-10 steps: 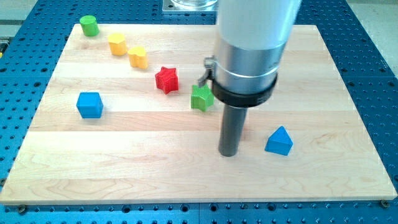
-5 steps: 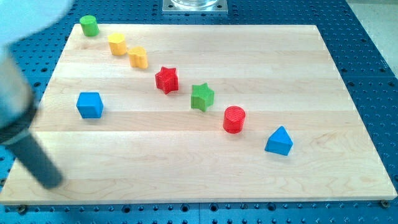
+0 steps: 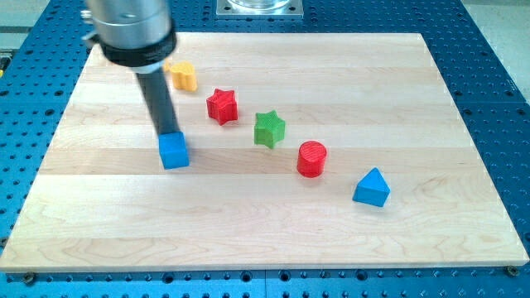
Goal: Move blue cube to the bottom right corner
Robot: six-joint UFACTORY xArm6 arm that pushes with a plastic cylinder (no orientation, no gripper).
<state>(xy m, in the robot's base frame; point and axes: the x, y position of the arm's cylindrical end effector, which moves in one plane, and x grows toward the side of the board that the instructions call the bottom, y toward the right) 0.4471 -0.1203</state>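
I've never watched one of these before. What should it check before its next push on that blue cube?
1. Contact: my tip sits at the upper-left edge of the blue cube: ok.
2. Push side: the tip is opposite the bottom right corner of the wooden board: ok.
3. Path: the red cylinder and the blue triangular block lie near the straight line: not ok.
4. The red star and the green star lie above the line: ok.
5. Blocks hidden behind the arm: cannot tell.

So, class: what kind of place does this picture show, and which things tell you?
Probably a robotics lab bench: a wooden board lies on a blue perforated metal table, small coloured blocks like the blue cube sit on it, and my tip touches that cube's upper edge.
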